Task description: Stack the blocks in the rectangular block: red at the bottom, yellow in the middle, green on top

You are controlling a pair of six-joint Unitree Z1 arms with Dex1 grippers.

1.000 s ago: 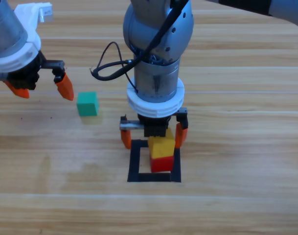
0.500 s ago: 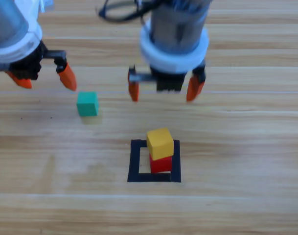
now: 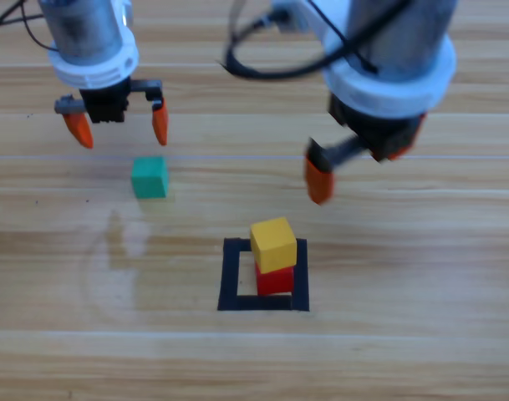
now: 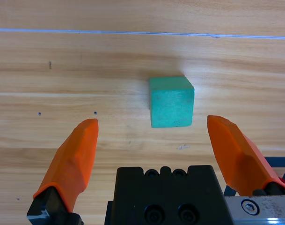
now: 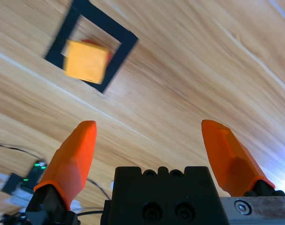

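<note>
The left gripper [image 4: 154, 136] is seen from behind its black body, with both orange jaws held wide apart above the wooden counter [image 4: 62, 61]. The green cube [image 4: 171, 101] is set on the counter ahead of the jaws, nearer the right-hand jaw than the left-hand one, and is touched by neither. A corner of the black tape outline [image 4: 275, 164] is glimpsed at the right edge, beside that jaw, with a sliver of red just visible there.
</note>
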